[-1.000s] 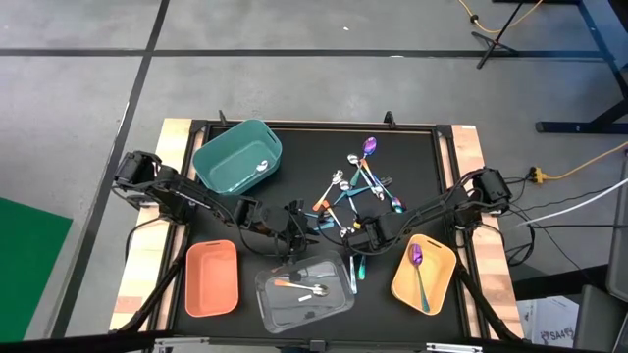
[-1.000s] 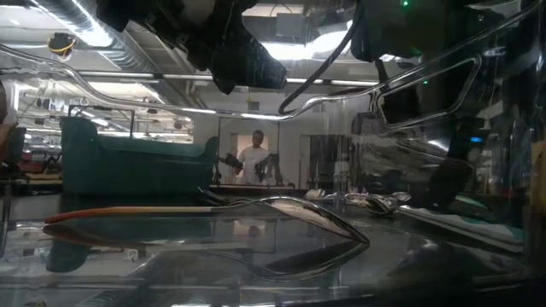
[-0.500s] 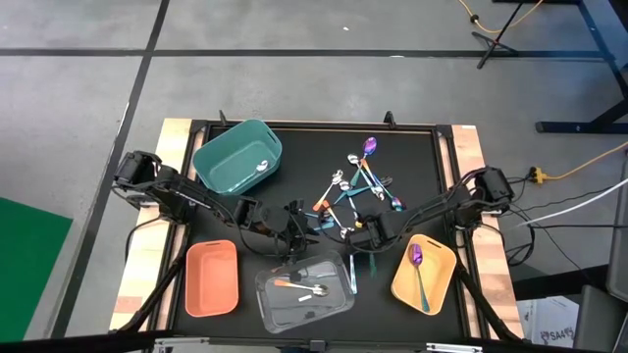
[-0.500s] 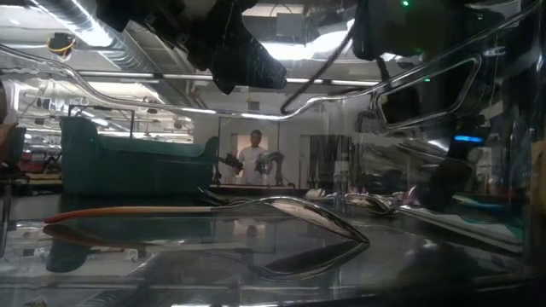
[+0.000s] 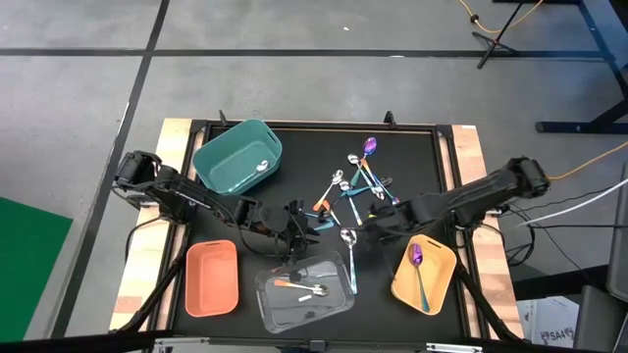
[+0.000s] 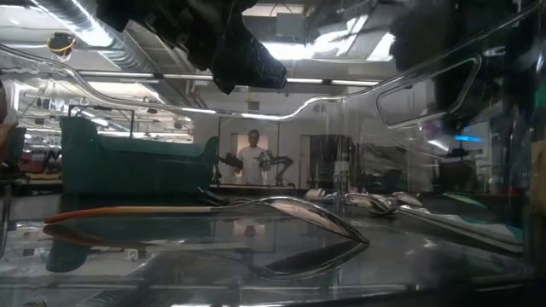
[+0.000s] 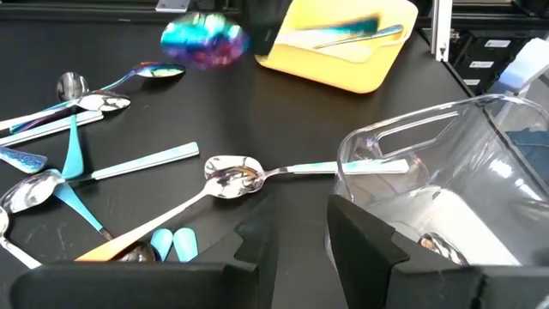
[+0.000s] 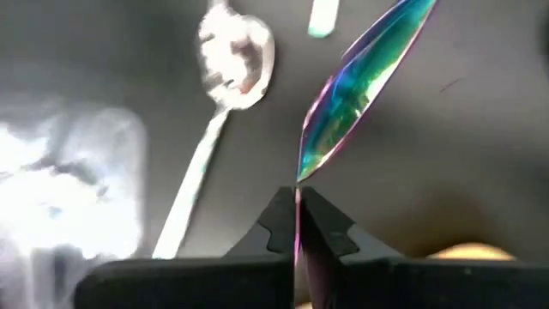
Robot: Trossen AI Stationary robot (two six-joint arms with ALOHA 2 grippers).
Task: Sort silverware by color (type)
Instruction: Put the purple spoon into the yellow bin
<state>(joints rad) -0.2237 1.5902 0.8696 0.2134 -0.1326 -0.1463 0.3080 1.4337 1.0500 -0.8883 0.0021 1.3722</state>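
Spoons [image 5: 355,186] lie heaped on the black desk [image 5: 412,157] just behind the yellow bin [image 5: 424,277], which holds one purple-bowled spoon [image 5: 418,267]. Right gripper [image 8: 298,225], between heap and bin, is clamped tight on an iridescent spoon [image 8: 356,86]. Left gripper [image 7: 300,225] hangs part open and empty at the clear bin [image 7: 446,197] farther from the yellow bin.

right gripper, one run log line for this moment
right gripper: shut on iridescent spoon, lifted | left gripper: by clear bin | yellow bin: one spoon
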